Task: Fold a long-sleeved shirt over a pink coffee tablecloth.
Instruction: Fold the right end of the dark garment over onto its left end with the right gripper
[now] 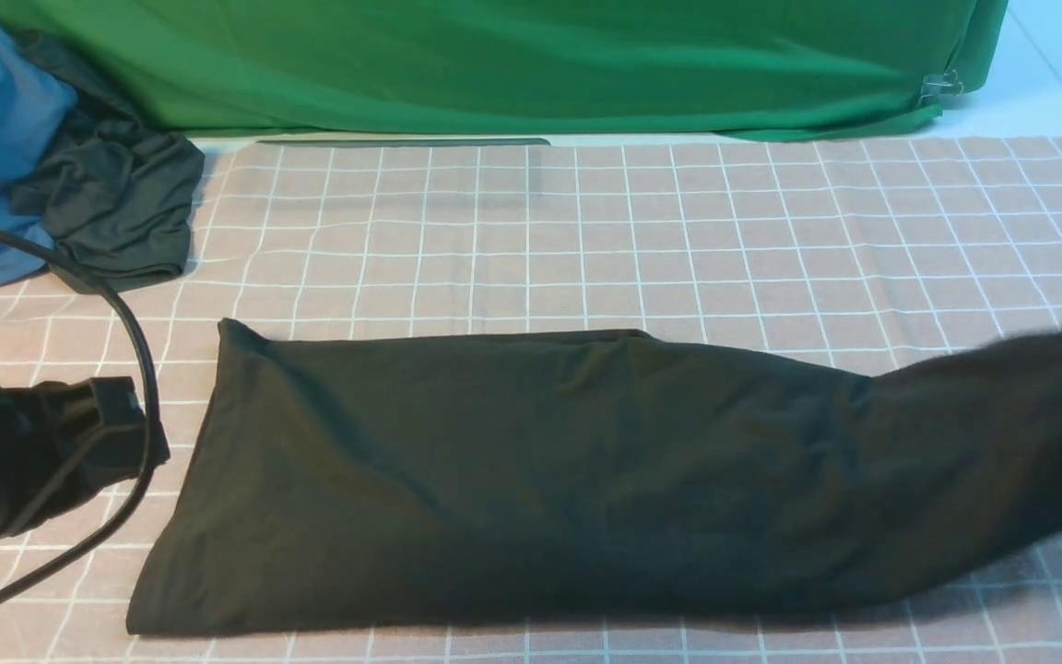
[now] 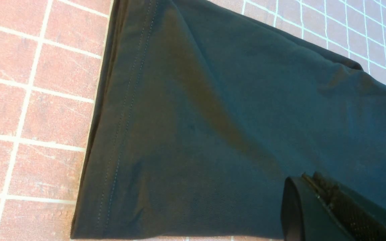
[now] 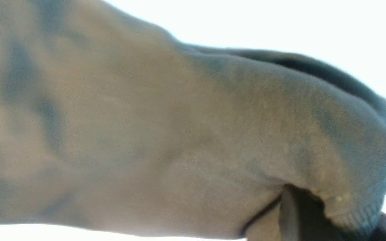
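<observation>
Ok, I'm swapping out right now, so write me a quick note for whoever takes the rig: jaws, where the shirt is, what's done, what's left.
Left gripper: jaws shut, empty, beside the hem end of the long-sleeved shirt.
Right gripper: jaws shut on the shirt's other end, which is lifted off the cloth at the right edge of the front view.
Shirt: already folded lengthwise into a long band lying across the pink coffee tablecloth, hem end flat.
Left: probably carry the raised end over toward the hem end, release, and smooth the fold.
</observation>
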